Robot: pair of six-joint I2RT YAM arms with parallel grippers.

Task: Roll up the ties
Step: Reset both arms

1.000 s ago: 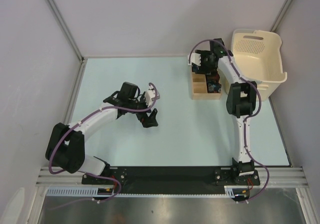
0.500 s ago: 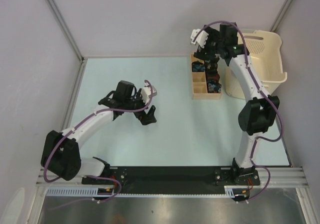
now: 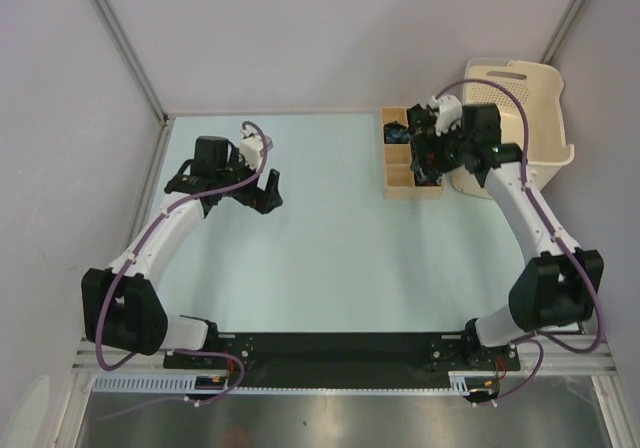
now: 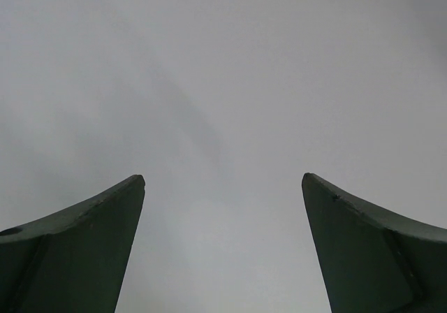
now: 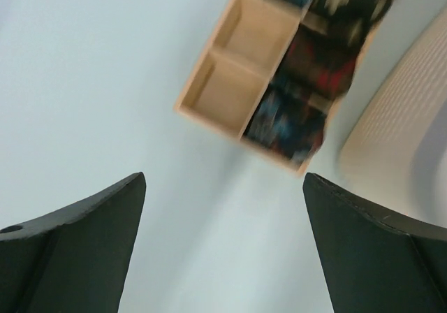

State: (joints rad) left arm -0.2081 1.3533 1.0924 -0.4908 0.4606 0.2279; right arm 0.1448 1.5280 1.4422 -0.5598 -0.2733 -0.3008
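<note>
Top external view takes in the whole pale blue-green table (image 3: 350,258), with the cream plastic basket (image 3: 545,133) at its far right corner, part of the rim cut off by the right arm (image 3: 530,208). That arm bows out along the right side, its elbow low and its wrist reaching back over the tan wooden divided box (image 3: 398,176), so it hides most of the box's right-hand column. The left arm (image 3: 160,233) stretches up the left side and bends inward, carrying the left gripper (image 3: 268,190) above bare table well apart from the box. From above, the dark rolled ties (image 3: 396,132) show as a blue scrap in a far compartment and as dark bits in the right-hand column, by the right gripper. The right wrist view gives more (though blurred by motion): two compartments of the box (image 5: 230,82) are bare wood, and beside them the ties (image 5: 288,121) sit as coils, a blue-patterned one nearest, a dark red one behind it, and others cut off by the top edge, too smeared to make out. The basket (image 5: 412,128) shows there just beside the box. The right gripper (image 5: 223,187) has its jaws spread wide with nothing between them. The left wrist view shows only a blank pale surface between the fingers of the left gripper (image 4: 223,187), likewise fully parted and holding nothing.
</note>
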